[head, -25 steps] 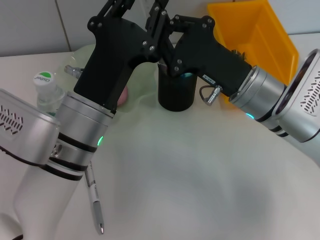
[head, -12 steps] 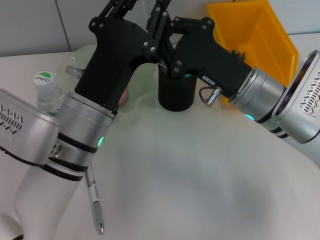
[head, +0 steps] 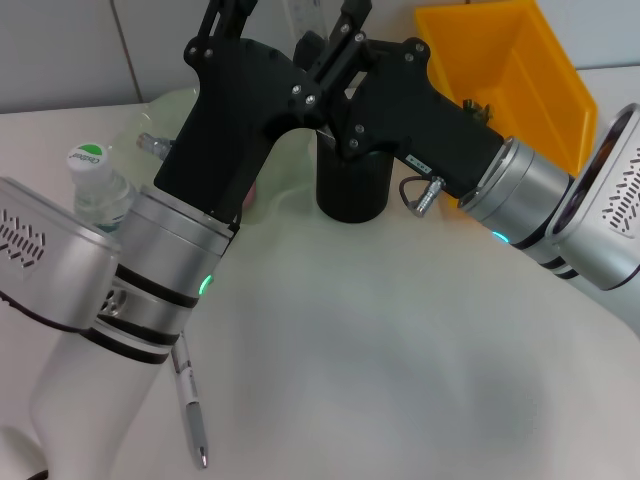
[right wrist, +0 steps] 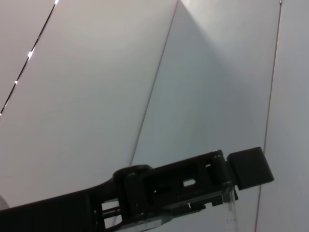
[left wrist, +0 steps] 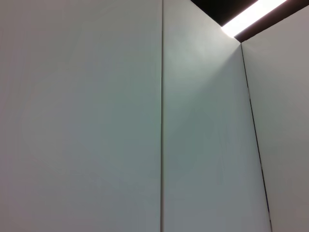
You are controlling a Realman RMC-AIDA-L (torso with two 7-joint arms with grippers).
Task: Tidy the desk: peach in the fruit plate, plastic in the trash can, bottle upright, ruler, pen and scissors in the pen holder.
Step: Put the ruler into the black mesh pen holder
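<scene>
Above the black pen holder, at the upper edge of the head view, showing as a clear strip that is probably the ruler, hanging between the left gripper and the right gripper, likely so that it can be lined up on end over the holder's mouth. Reaching out of sight at the top, both claws; the left one is spread, the right one pressed together, possibly pinching the strip. Appearing again in the right wrist view, the same clear edge beside a black finger linkage. Lying flat on the table under the left arm, the pen, not yet collected. Standing upright beside that arm, the bottle; waiting behind the right arm, the yellow trash can.
</scene>
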